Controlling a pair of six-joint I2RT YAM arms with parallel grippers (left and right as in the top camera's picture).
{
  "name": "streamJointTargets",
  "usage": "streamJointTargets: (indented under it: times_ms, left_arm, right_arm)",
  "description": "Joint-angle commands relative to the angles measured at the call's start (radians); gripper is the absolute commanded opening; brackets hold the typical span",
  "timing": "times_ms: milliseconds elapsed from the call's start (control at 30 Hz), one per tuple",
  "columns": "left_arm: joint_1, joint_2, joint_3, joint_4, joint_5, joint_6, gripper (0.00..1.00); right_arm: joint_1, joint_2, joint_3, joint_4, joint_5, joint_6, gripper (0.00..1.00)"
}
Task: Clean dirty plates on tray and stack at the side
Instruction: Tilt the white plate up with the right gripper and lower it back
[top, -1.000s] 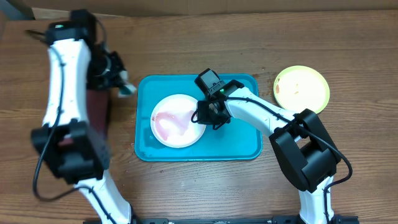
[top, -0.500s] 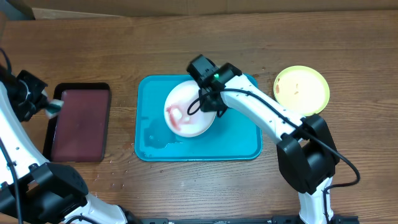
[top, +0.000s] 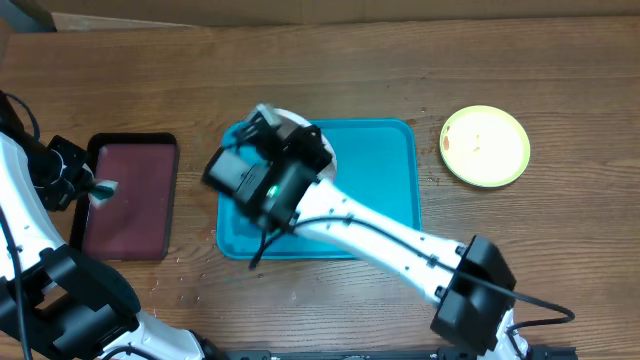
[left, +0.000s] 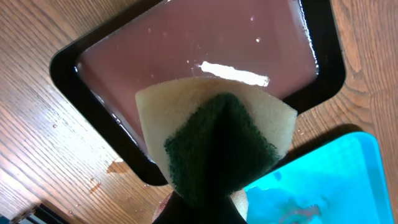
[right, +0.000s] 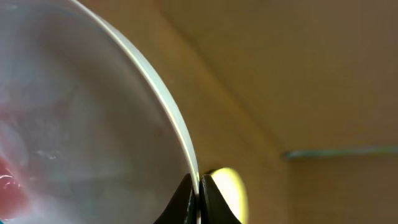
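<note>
Round white plastic plate (right: 81, 118) presented for wiping
It was clamped by the rim in the right hand (right: 199, 196) over the upper-left corner of the teal plastic tray (top: 385, 200); the left hand (top: 88, 184), gripping a green-backed yellow sponge (left: 217, 137), was stationed far left.

The tray (top: 392, 160) sits between smaller tray (top: 125, 200) and plate (top: 485, 147).

Brown wood-grain table (top: 580, 70); tan cardboard sheet (top: 300, 10) along far edge.

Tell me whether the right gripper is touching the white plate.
Touching. In the right wrist view the right gripper pinches the rim of the white plate.
</note>
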Motion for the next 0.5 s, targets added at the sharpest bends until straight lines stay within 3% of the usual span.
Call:
streamJointTargets:
  times_ms: [0, 467]
  left_arm:
    - [0.002, 0.002, -0.009, 0.003, 0.027, -0.004, 0.04]
    - [0.002, 0.002, -0.009, 0.002, 0.032, 0.002, 0.04]
  right_arm:
    - [0.036, -0.04, 0.031, 0.01, 0.254, -0.101, 0.04]
    - [0.074, -0.04, 0.031, 0.007, 0.283, -0.119, 0.04]
